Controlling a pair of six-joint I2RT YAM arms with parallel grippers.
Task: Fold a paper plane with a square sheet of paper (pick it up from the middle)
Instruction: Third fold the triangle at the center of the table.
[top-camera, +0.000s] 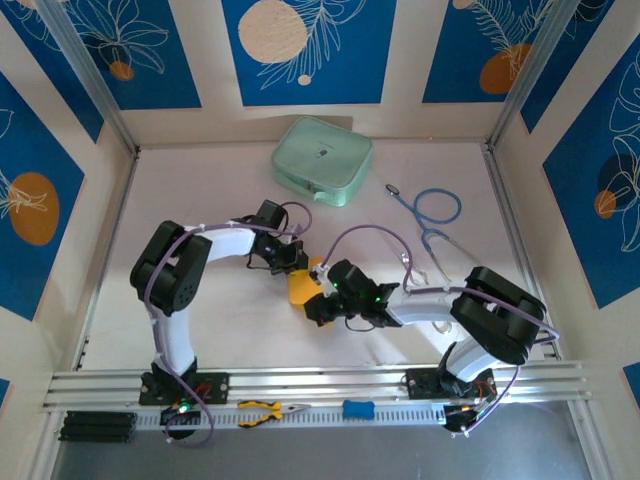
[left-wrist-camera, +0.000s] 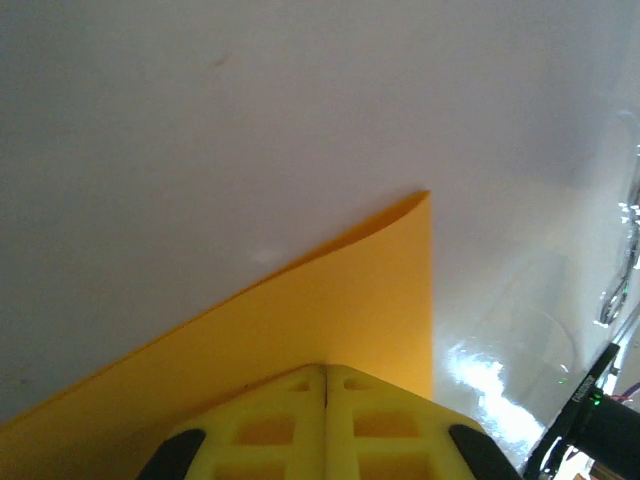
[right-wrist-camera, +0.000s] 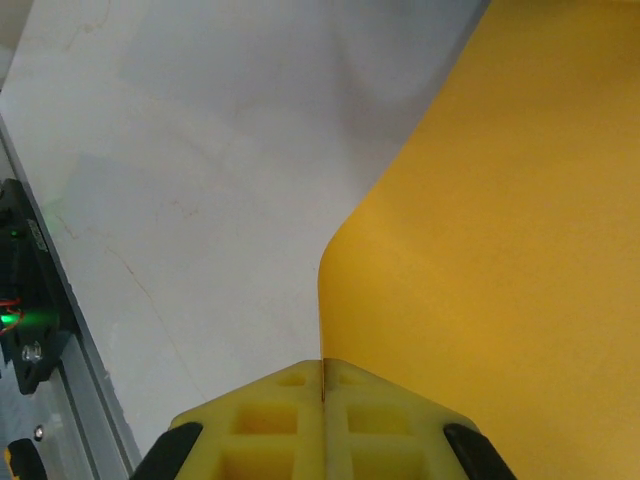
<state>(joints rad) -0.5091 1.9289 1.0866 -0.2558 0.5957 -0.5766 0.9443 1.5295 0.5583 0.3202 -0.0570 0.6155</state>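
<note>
The square sheet of paper (top-camera: 302, 287) is plain orange-yellow and is held up between my two grippers at mid-table. My left gripper (top-camera: 291, 262) is at its far edge. In the left wrist view its yellow fingers (left-wrist-camera: 380, 415) are shut, and the left gripper (left-wrist-camera: 326, 368) has its tips meeting on the sheet (left-wrist-camera: 330, 300), which curves away to a raised corner. My right gripper (top-camera: 318, 306) is at the sheet's near edge. The right gripper (right-wrist-camera: 323, 365) is shut, with the edge of the paper (right-wrist-camera: 500, 220) running into the seam between its fingers (right-wrist-camera: 270, 420). No paper plane shape shows.
A pale green rounded case (top-camera: 322, 160) sits at the back centre. A blue stethoscope (top-camera: 435, 215) lies at the right. Yellow-and-black-handled pliers (top-camera: 268, 411) and a small blue item (top-camera: 358, 408) rest on the front rail (top-camera: 330, 385). Walls enclose three sides.
</note>
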